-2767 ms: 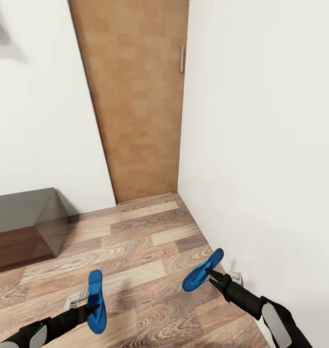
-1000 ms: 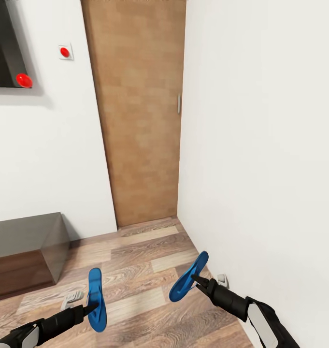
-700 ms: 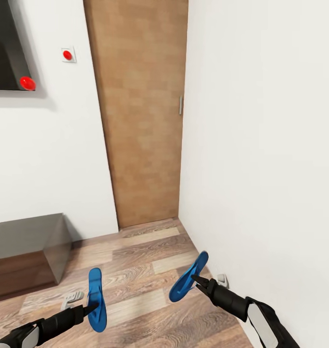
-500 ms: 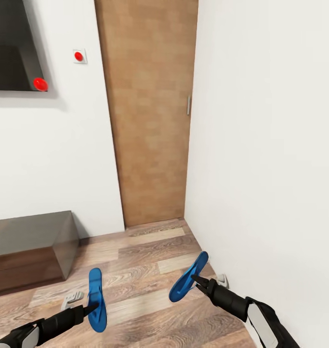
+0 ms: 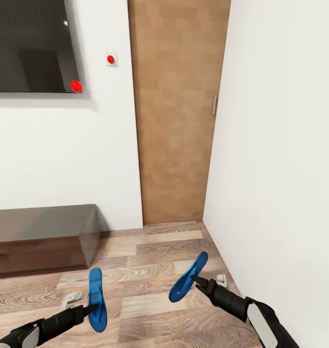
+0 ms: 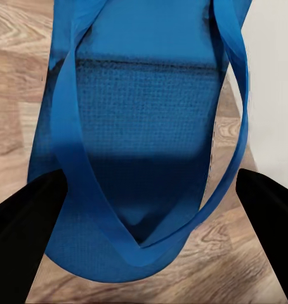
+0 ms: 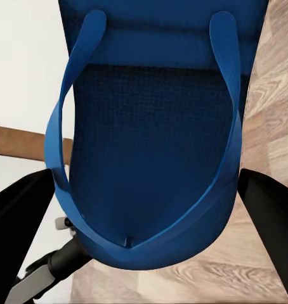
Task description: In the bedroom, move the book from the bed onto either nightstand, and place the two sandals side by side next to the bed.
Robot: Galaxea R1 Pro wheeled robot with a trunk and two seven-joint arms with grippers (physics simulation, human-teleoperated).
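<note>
I hold one bright blue sandal in each hand above the wood-plank floor. My left gripper (image 5: 92,308) is shut on the toe end of the left sandal (image 5: 96,298), which lies nearly flat. My right gripper (image 5: 195,281) is shut on the other sandal (image 5: 188,277), which tilts up toward the wall. In the left wrist view the sandal (image 6: 144,133) with its straps spans the gap between the dark fingers (image 6: 23,234). The right wrist view shows its sandal (image 7: 153,126) the same way, between black fingers (image 7: 274,221). The bed, the book and the nightstand are out of view.
A closed wooden door (image 5: 176,111) stands ahead in the corner, with a white wall (image 5: 280,145) close on my right. A long low dark bench (image 5: 41,239) runs along the left wall under a dark screen (image 5: 31,46). A red wall button (image 5: 110,59) sits beside the door.
The whole head view has swung left, so the door and bench slid right in the picture and more of the screen shows. Both grippers still hold their sandals in the same pose.
</note>
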